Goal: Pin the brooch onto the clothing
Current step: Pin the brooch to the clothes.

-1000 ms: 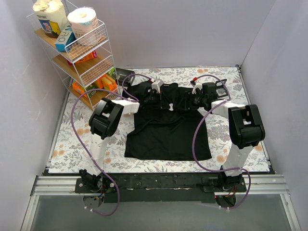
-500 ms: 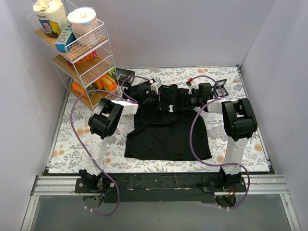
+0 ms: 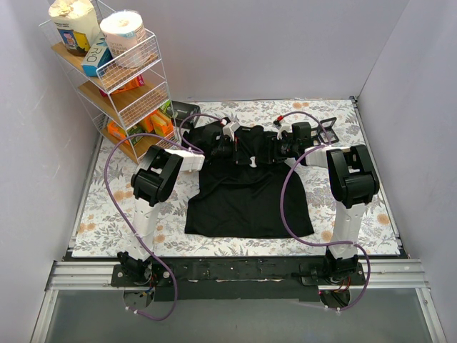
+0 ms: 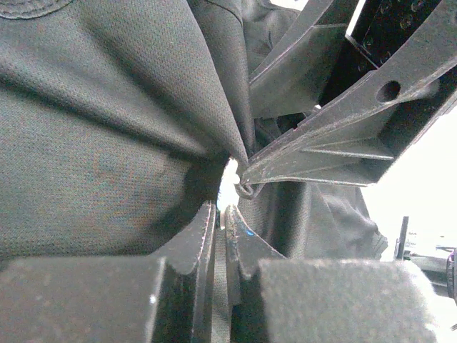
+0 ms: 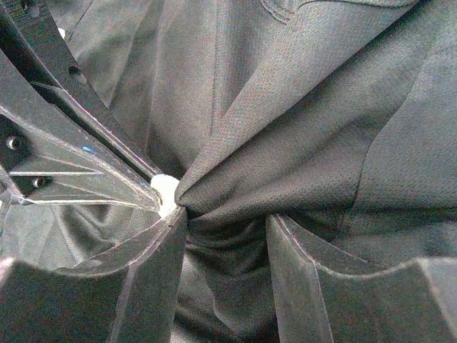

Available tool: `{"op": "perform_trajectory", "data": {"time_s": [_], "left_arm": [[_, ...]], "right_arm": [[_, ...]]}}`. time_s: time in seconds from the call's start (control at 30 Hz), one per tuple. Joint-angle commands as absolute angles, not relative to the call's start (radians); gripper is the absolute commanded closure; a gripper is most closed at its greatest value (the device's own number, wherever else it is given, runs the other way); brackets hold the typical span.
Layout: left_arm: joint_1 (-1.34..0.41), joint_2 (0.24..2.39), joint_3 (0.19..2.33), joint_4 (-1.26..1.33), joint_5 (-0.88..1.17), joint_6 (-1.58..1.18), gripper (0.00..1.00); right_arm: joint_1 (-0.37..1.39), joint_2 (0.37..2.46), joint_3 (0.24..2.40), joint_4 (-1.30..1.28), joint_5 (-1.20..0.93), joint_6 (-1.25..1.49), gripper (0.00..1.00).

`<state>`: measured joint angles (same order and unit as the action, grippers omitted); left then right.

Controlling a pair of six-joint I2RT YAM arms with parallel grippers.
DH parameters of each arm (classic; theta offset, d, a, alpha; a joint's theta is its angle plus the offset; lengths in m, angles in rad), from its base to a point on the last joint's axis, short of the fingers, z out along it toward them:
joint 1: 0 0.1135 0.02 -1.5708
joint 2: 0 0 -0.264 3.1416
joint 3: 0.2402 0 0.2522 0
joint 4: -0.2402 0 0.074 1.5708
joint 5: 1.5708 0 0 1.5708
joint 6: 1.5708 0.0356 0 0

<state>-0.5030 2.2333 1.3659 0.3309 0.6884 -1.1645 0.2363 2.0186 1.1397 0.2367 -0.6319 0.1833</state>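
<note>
The shirt (image 3: 246,196) lay in the middle of the table (image 3: 107,214). The rack (image 3: 118,78) stood at the table's far left corner. Over the shirt's far end, the left gripper (image 3: 230,148) and the right gripper (image 3: 270,151) were close together.

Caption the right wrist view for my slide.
Open right gripper straddles a bunched fold of the black T-shirt; the left gripper meets the gathered point.

Black T-shirt (image 3: 250,204) lies spread flat, its upper cloth drawn into a tight pucker just ahead of the pressed-together jaws of the left gripper (image 4: 220,209) and between the parted jaws of the right gripper (image 5: 227,218). The brooch (image 5: 166,190), small, pale and elongated, sits at the pucker's point, against one right jaw's tip.
</note>
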Motion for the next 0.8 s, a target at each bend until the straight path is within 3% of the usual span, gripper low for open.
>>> {"op": "perform_trajectory", "data": {"time_s": [0.0,0.37,0.77], "left_arm": [[-0.497,2.194,1.365,0.350,0.721,-1.173,1.00],[-0.474,2.192,1.344,0.357,0.785,-1.201,1.00],[-0.469,2.198,1.348,0.357,0.807,-1.210,1.00]], "right_arm": [[0.242,2.029,1.149,0.281,-0.643,0.189,0.45],[0.201,1.987,1.069,0.350,-0.730,0.242,0.39],[0.195,1.986,1.045,0.396,-0.787,0.241,0.42]]}}
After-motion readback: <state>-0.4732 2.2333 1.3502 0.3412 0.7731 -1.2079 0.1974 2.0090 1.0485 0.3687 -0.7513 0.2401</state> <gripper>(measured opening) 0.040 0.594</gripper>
